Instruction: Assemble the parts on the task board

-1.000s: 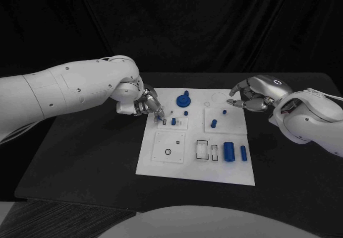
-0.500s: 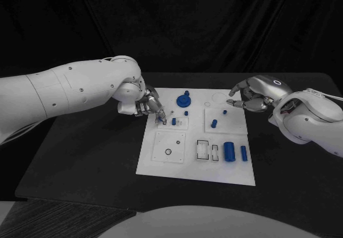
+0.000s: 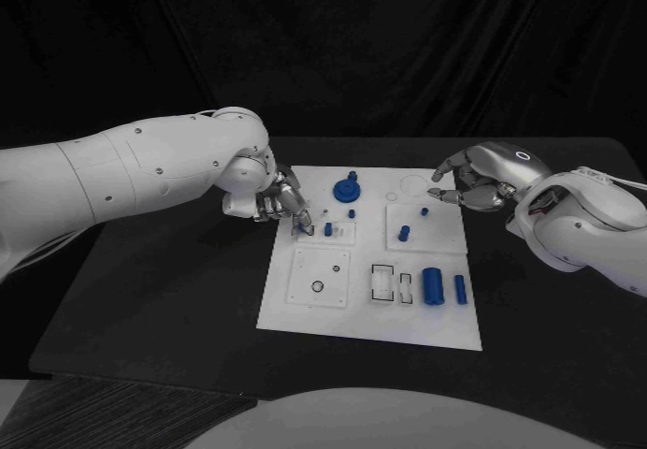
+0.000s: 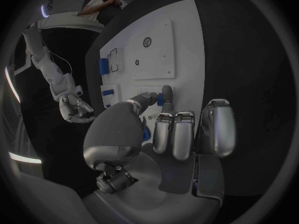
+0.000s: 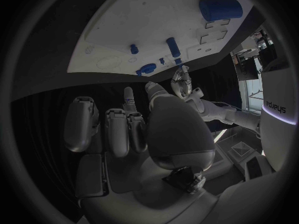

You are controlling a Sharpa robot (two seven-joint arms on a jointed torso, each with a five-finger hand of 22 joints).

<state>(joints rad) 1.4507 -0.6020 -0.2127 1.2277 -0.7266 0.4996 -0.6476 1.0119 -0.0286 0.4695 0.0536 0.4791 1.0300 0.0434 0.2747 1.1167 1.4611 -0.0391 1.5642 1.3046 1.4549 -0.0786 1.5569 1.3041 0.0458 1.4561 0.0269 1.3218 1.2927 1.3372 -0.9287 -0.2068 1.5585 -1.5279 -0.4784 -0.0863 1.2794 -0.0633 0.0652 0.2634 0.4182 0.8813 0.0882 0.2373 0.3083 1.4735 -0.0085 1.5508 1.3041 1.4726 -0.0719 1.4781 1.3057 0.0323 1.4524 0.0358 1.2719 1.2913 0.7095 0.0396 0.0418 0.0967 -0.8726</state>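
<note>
My left hand (image 3: 277,199) sits at the left edge of the white board (image 3: 348,318), fingertips down over its upper-left square panel. In the left wrist view my thumb and one finger meet around a small blue peg (image 4: 160,100), so I'm pinching it, while my other fingers (image 4: 177,134) lie curled beside it. My right hand (image 3: 479,180) hovers over the board's upper-right corner with fingers curled in; I see nothing between them.

The board lies in the middle of the black table (image 3: 162,299), a flat white plate split into square panels. Near its top stands a round blue disc with a knob (image 3: 348,191). Two short blue pegs (image 3: 422,211) stand in the right upper panel. Lower right lies a thick blue cylinder (image 3: 432,285), a thinner blue rod (image 3: 460,289) just beside it, and rectangular slots (image 3: 384,280) to their left. A small dark ring (image 3: 317,286) marks the lower-left panel.

I can read no writing on the board
</note>
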